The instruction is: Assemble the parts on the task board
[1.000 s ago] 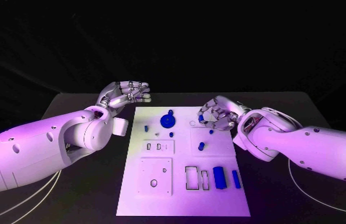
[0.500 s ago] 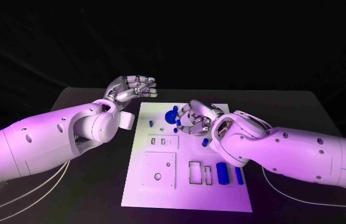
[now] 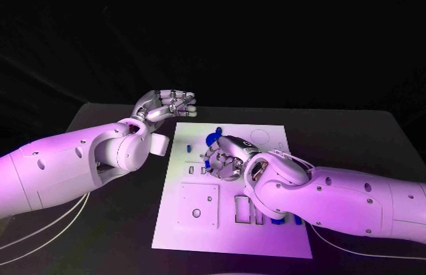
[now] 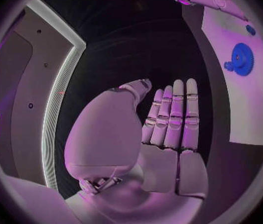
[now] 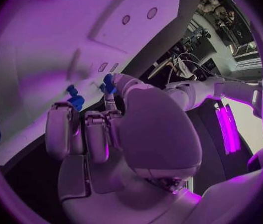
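So the left robot hand [image 3: 165, 107] is hanging off the far left corner of the task board [image 3: 266, 232], over the dark surface [image 3: 106, 118], with its fingers held out nearly straight and nothing in them, so it's just parked. Just to its right on the board sits the blue gear [image 3: 213, 140], and a small blue part [image 3: 188, 147] lies a bit nearer the robot from there. The right robot hand [image 3: 226, 158] is down over the middle of the board, right next to the gear, and the right wrist view shows a small blue peg [image 5: 108, 82] pinched at its fingertips [image 5: 111, 92] while the rest of the fingers stay folded. Two little slots [image 3: 196, 170] lie just beside that hand, and my guess is the peg is headed for one of them or a hole nearby, can't tell which. To do it well I'd keep the peg upright, line it up squarely over the opening before pushing, and go down slow without bumping the gear. More blue pieces [image 3: 285, 219] peek out near the forearm.
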Tool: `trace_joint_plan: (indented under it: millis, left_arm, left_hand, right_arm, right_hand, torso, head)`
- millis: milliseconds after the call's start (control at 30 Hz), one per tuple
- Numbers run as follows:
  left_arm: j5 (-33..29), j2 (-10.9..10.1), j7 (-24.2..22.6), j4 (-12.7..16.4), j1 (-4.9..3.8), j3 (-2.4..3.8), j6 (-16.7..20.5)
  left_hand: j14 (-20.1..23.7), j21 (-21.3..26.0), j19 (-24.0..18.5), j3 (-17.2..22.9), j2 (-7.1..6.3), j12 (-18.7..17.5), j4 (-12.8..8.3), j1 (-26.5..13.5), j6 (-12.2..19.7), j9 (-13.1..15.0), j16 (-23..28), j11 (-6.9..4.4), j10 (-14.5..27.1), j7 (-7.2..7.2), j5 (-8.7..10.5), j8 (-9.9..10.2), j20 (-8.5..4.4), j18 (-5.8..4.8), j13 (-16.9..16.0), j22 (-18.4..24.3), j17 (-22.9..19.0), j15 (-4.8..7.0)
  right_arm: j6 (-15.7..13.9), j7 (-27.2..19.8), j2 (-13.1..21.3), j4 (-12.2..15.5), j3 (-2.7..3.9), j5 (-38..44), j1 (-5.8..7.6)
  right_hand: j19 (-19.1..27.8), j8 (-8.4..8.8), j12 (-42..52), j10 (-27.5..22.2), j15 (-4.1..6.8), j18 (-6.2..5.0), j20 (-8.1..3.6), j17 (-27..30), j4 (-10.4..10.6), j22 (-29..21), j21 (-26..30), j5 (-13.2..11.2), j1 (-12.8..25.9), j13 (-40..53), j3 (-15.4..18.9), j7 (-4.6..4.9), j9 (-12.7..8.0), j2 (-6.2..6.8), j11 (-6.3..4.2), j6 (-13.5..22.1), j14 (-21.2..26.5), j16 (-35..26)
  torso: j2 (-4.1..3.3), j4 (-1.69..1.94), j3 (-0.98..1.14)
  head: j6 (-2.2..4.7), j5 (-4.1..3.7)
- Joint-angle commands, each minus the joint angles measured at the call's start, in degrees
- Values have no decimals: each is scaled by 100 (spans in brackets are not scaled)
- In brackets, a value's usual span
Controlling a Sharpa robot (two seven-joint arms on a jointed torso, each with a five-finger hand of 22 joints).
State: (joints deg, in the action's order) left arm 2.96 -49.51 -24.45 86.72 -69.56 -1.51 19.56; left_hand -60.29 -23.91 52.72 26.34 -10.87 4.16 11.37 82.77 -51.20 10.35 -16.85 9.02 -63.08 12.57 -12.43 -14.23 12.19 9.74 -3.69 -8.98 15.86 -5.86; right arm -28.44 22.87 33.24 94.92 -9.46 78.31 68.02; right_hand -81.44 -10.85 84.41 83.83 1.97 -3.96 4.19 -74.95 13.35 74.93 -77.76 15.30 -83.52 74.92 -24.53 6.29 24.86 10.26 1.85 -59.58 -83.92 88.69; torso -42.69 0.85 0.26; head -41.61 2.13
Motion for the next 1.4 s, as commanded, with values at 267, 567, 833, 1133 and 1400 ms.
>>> trace_joint_plan:
  millis: [267,567,833,1133,1400]
  left_arm:
    - [-11,5,-16,18,-3,3,-121]
    - [-11,-6,-6,24,-3,3,-128]
    - [-11,-18,2,27,-3,4,-131]
    - [-11,-26,8,29,-3,4,-133]
    - [-11,-27,11,30,-3,4,-136]
  left_hand:
    - [-5,-21,-28,8,-7,-32,-33,-66,23,9,39,20,-8,-1,35,7,1,64,-7,6,6,-49]
    - [-7,-24,-30,15,-1,-33,-41,-71,17,12,48,16,-18,-7,34,7,2,65,-9,7,13,-48]
    - [-7,-24,-30,15,-1,-33,-41,-71,17,12,48,16,-18,-7,34,7,2,65,-9,7,13,-48]
    - [-8,-24,-32,14,-2,-35,-44,-78,17,14,54,16,-20,-8,36,7,3,64,-9,8,18,-48]
    - [-8,-24,-32,14,-2,-35,-44,-78,17,14,54,16,-20,-8,36,7,3,64,-9,8,18,-48]
  right_arm:
    - [196,261,-87,-66,-8,393,-73]
    - [240,334,-122,-116,-12,515,-114]
    - [276,393,-130,-121,-13,583,-126]
    - [305,440,-128,-138,-13,623,-128]
    - [331,445,-135,-167,-13,629,-128]
  right_hand:
    - [7,-102,-12,259,29,48,-12,-959,-6,470,16,7,88,944,-45,-28,157,14,-43,-73,-498,7]
    - [2,-110,-19,258,27,50,-13,-955,50,475,17,-1,250,939,-33,-27,168,59,-40,-64,-497,5]
    - [-3,-118,-11,265,31,51,-15,-962,59,480,15,-2,316,947,-30,-32,176,97,-45,-62,-499,6]
    - [-1,-123,-16,264,34,49,-17,-949,66,476,24,-3,368,943,-23,-35,182,137,-47,-59,-497,3]
    - [8,-116,-36,252,34,46,-18,-932,68,466,41,-2,406,925,-15,-29,183,181,-45,-34,-493,-1]
  torso:
    - [-4,-4,9]
    - [-2,0,3]
    - [0,-4,5]
    - [0,-6,3]
    - [0,-6,3]
  head:
    - [-44,23]
    - [-71,32]
    - [-85,37]
    - [-80,36]
    - [-82,38]
